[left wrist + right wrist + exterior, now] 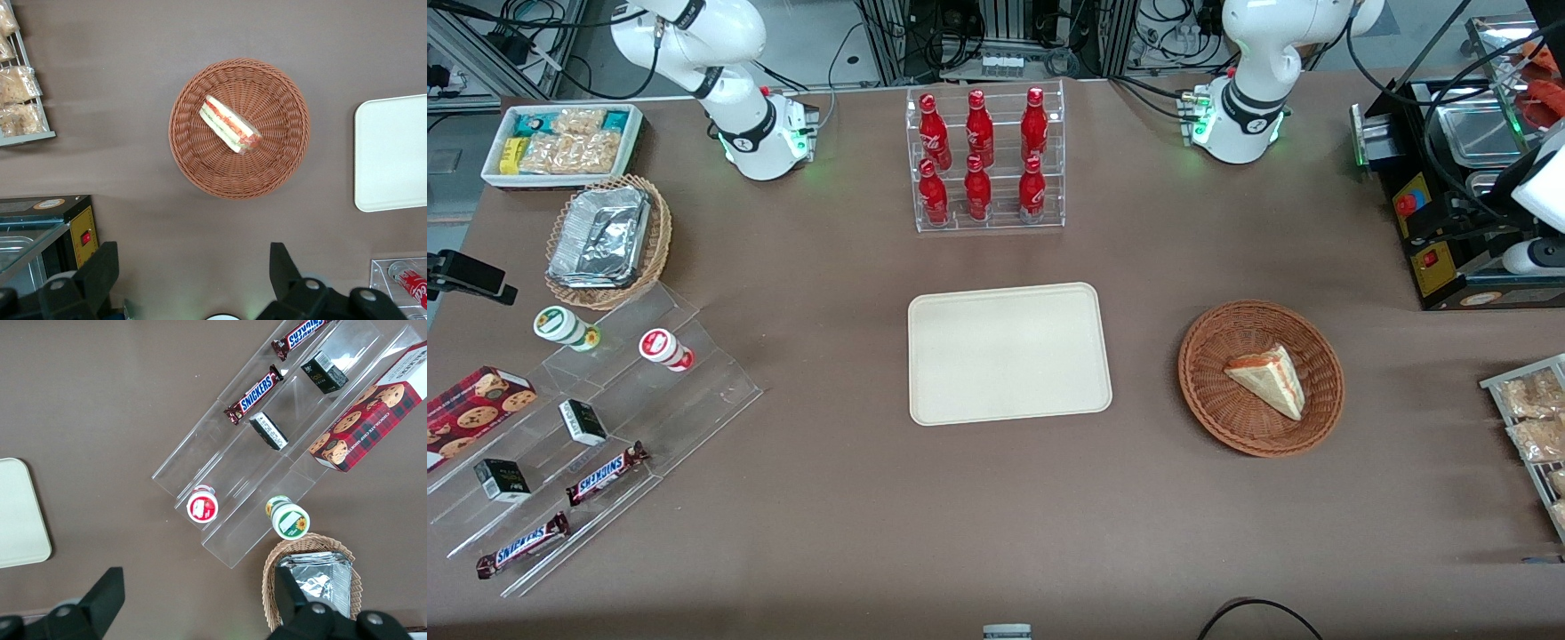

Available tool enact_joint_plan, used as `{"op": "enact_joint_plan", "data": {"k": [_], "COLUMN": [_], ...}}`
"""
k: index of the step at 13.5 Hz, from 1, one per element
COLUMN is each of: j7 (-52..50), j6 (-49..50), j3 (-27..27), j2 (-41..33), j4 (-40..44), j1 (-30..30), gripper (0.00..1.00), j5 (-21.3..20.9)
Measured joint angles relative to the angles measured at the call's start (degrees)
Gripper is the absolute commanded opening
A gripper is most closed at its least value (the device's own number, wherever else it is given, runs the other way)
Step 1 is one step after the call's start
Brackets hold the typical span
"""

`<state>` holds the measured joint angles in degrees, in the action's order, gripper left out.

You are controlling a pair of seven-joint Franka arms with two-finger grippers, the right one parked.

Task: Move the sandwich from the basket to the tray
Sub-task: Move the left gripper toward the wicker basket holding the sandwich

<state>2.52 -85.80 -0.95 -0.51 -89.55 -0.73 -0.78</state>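
The sandwich [1267,380] [230,125], a pale bread wedge with red and green filling at its edge, lies in the round reddish-brown wicker basket [1200,391] [187,160]. The flat cream tray [1009,353] [393,153] sits bare beside the basket, toward the parked arm's end. My gripper [193,252] hangs high above the brown table, over bare table beside the basket and farther from the front camera than it. Its fingers [107,257] are spread wide, open, with nothing between them. In the front view the gripper shows near the right edge.
A clear rack of red bottles [985,160] [410,280] stands farther from the front camera than the tray. A black machine [1449,222] [60,227] and a wire rack of snack packets [1529,418] [20,93] sit at the working arm's end. Acrylic steps [694,373] with snacks lie toward the parked arm's end.
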Motion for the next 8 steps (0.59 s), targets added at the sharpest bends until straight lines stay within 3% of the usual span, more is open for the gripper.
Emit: {"op": "enact_joint_plan", "data": {"k": [5, 8], "j7": [-0.33, -5.93], "j6": [-0.07, -4.18], "j3": [-0.15, -0.72], "j2": [1.03, 2.41], "j4": [-0.04, -3.14], "j1": [0.33, 0.86], "gripper": [1.00, 1.00], "j5": [-0.20, -1.35]}}
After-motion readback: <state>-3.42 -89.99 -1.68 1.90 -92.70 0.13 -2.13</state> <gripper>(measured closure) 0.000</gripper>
